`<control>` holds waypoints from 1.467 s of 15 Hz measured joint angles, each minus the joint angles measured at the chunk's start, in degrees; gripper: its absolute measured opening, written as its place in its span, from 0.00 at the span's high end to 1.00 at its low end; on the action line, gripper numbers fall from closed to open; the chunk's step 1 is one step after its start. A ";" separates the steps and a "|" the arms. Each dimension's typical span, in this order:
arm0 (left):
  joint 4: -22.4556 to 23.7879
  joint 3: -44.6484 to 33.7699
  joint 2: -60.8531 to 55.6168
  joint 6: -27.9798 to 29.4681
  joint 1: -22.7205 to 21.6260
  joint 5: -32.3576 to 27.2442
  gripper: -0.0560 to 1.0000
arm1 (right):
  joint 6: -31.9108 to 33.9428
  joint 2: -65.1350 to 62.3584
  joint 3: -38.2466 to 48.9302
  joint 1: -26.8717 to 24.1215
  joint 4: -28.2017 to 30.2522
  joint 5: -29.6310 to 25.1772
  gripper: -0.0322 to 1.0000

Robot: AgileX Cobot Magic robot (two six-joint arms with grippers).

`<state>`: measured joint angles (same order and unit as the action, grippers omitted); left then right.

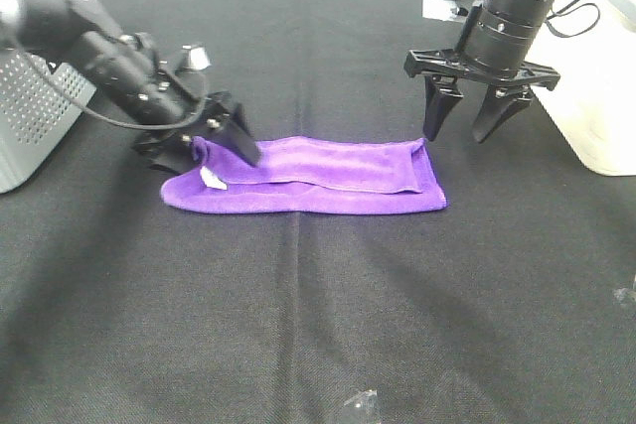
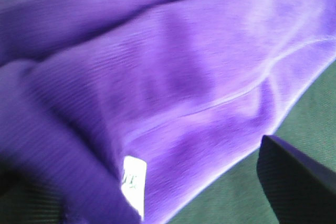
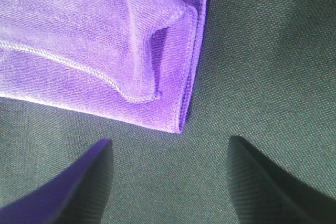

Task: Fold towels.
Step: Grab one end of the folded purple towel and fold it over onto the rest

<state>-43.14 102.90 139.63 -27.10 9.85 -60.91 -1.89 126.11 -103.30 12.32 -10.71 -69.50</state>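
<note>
The purple towel (image 1: 318,181) lies on the black table as a long, narrow folded strip, hemmed edges on top. Its white tag (image 1: 212,178) shows at the left end and also in the left wrist view (image 2: 134,182). My left gripper (image 1: 204,151) is low over that left end, jaws wide apart on either side of a slightly raised fold; one finger (image 2: 294,177) shows beside the towel (image 2: 173,77). My right gripper (image 1: 459,131) hangs open and empty just above and behind the right end; in its wrist view (image 3: 168,182) the towel's corner (image 3: 105,51) lies beyond the fingertips.
A grey perforated box (image 1: 30,116) stands at the left edge. A white container (image 1: 596,96) stands at the right edge. Small clear plastic scraps lie at the front (image 1: 360,406) and at the far right (image 1: 626,295).
</note>
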 joint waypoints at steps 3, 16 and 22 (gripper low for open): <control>-0.23 0.00 0.00 0.11 0.40 -0.06 0.13 | 0.00 0.00 0.00 0.00 0.00 -0.06 0.39; 12.15 -0.57 -1.32 6.88 1.20 2.52 0.92 | 0.00 -0.69 0.00 0.00 0.00 -0.06 0.39; 21.26 -0.06 -8.71 8.02 1.32 -0.40 0.92 | -0.11 -6.70 0.00 0.00 0.11 -0.06 0.39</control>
<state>-21.89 102.85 130.92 -19.08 11.17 -61.31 -2.01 119.40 -103.30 12.32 -10.60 -69.56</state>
